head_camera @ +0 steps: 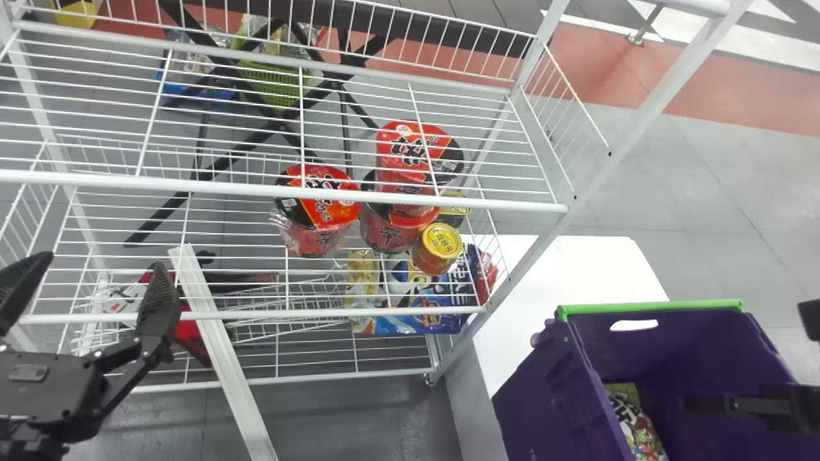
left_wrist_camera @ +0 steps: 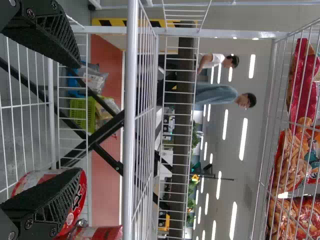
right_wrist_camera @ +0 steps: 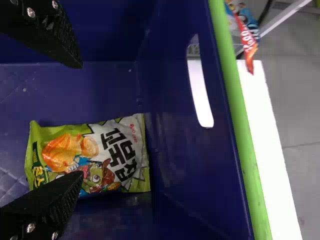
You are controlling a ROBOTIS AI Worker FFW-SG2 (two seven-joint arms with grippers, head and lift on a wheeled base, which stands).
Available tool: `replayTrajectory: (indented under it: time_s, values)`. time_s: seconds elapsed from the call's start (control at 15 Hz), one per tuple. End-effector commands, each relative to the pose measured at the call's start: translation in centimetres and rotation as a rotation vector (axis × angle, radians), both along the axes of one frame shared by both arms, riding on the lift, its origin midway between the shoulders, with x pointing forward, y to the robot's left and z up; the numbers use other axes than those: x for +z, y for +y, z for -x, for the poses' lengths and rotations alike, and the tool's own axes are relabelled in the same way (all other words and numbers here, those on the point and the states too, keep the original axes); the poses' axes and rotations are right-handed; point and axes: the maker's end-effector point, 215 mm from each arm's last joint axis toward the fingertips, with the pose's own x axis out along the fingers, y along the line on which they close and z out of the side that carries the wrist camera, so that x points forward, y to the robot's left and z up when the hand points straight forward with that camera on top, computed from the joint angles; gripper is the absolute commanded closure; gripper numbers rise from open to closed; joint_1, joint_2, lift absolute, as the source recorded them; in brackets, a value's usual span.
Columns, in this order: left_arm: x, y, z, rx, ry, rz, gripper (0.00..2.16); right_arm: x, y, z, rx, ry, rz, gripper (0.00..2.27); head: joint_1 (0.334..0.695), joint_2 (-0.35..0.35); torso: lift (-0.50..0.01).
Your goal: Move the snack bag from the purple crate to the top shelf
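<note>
You are looking at what seems a small shop display set up inside a larger indoor hall. A white wire rack (head_camera: pixel 250 186) fills the upper left and centre of the head view, with red noodle cups (head_camera: pixel 328 195) and bright snack packets (head_camera: pixel 416 314) on it, much as a convenience store would stock them. The left wrist view shows you rows of ceiling strip lights (left_wrist_camera: pixel 244 139) over a wide room, plus a yellow-and-black striped edging (left_wrist_camera: pixel 112 22); your head view has bare grey floor (head_camera: pixel 737 192) at right, crossed by a red band (head_camera: pixel 724 96).
</note>
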Motion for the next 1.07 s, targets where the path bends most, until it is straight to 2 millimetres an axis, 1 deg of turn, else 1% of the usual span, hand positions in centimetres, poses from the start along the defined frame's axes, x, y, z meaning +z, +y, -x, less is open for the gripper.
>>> replayTrajectory:
  time_s: [0.0,0.13,0.2,0.33,0.53,0.6,0.67,0.73,0.87,1.0]
  values:
    - [0.0,0.0,-0.2,-0.004,0.000,0.006,0.07,-1.5,0.5,0.5,0.032,0.070,0.026,0.00,0.695,-0.350,-0.453]
    - [-0.4,0.5,-0.3,0.001,0.007,0.015,0.07,-2.8,1.4,0.9,0.033,0.096,0.015,0.00,0.695,-0.350,-0.453]
    - [-0.4,0.7,-0.5,0.003,0.008,0.018,0.07,-3.6,1.8,1.5,0.020,0.121,0.009,0.00,0.695,-0.350,-0.453]
    - [-0.7,0.9,-0.6,0.000,0.013,0.025,0.07,-4.7,2.3,2.2,0.002,0.140,-0.004,0.00,0.695,-0.350,-0.453]
    - [-0.9,0.8,-1.0,-0.012,0.016,0.037,0.07,-6.7,1.7,5.1,-0.043,0.218,-0.017,0.00,0.695,-0.350,-0.453]
    - [-1.2,0.9,-1.1,-0.020,0.022,0.044,0.07,-7.3,1.7,5.4,-0.032,0.225,-0.023,0.00,0.695,-0.350,-0.453]
    - [-1.5,1.0,-1.3,-0.024,0.027,0.049,0.07,-7.5,1.5,5.3,-0.020,0.220,-0.025,0.00,0.695,-0.350,-0.453]
    - [-1.7,1.1,-1.5,-0.023,0.030,0.055,0.07,-8.2,1.8,5.3,-0.022,0.226,-0.041,0.00,0.695,-0.350,-0.453]
    - [-1.8,1.2,-1.7,-0.023,0.032,0.058,0.06,-8.3,1.9,4.9,-0.014,0.230,-0.035,0.00,0.695,-0.350,-0.453]
    - [-2.3,1.3,-1.8,-0.025,0.039,0.056,0.06,-9.0,2.3,4.5,0.022,0.255,-0.022,0.00,0.695,-0.350,-0.453]
